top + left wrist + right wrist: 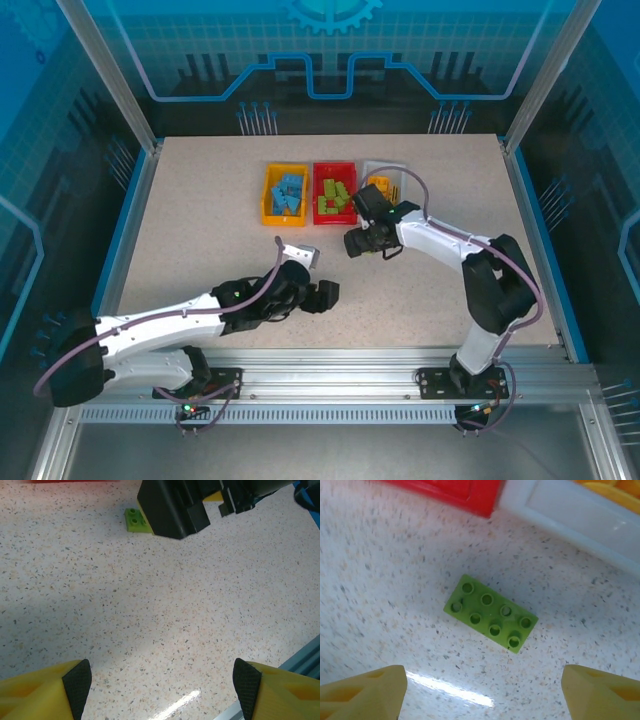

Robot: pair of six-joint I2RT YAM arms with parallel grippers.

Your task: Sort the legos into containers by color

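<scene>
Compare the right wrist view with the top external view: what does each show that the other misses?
Right wrist: a green brick lying flat, studs up, loose between open fingers.
Top external: the left end effector, a yellow bin holding blue bricks, and green bricks inside the red bin.
Shared: the right end effector, the red bin, the white bin beside it, and the table.

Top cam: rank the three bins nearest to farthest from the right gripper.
1. red bin, middle of the row, just beyond the right gripper; white bin, right end of the row. These two are too close to call.
2. yellow-orange bin, left end of the row, clearly farthest.
</scene>
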